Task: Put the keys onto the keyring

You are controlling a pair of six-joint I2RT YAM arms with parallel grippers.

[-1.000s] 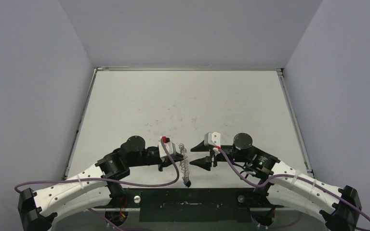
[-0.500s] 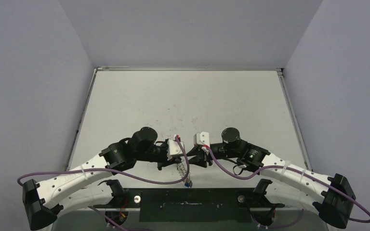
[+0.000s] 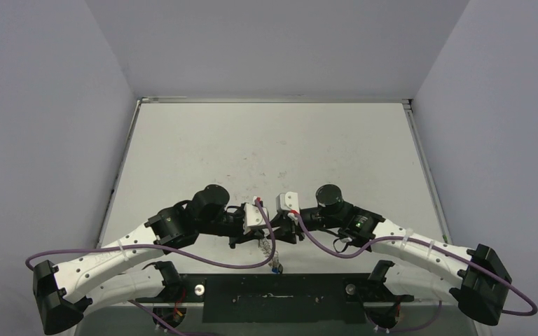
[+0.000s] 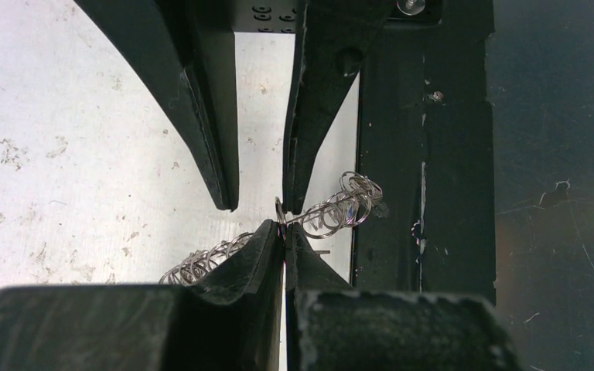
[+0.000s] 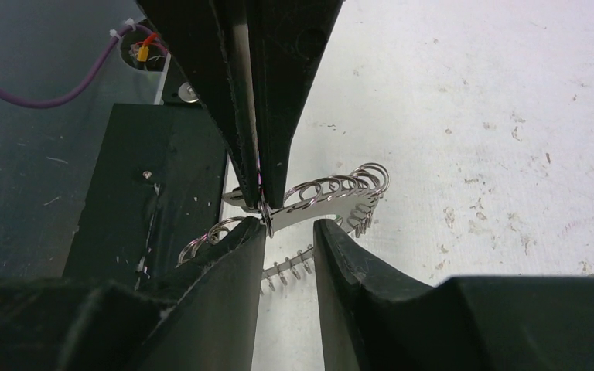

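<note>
The keyring (image 5: 332,189), a silvery ring with a looped rim, hangs edge-on above the table's near edge. My left gripper (image 4: 284,228) is shut on its rim, and loops stick out on both sides of the fingers (image 4: 340,210). From the opposite side, my right gripper (image 5: 290,224) stands open tip to tip with the left one. Its left fingertip (image 5: 257,229) is against the rim, and the ring's band crosses just beyond the gap. From above, both grippers (image 3: 265,234) (image 3: 284,233) meet over the keyring (image 3: 267,249). I cannot make out the keys. A small dark piece (image 3: 274,266) dangles from the ring's near end.
The black base plate (image 3: 280,288) of the arms lies directly below the ring. The scuffed white table (image 3: 266,147) stretches away behind the grippers, with grey walls on three sides. A purple cable (image 3: 203,264) loops under the left arm.
My right arm has swung left until its fingers meet the left gripper at the ring, and its jaws have narrowed. The left arm pushed right, still holding the ring.
</note>
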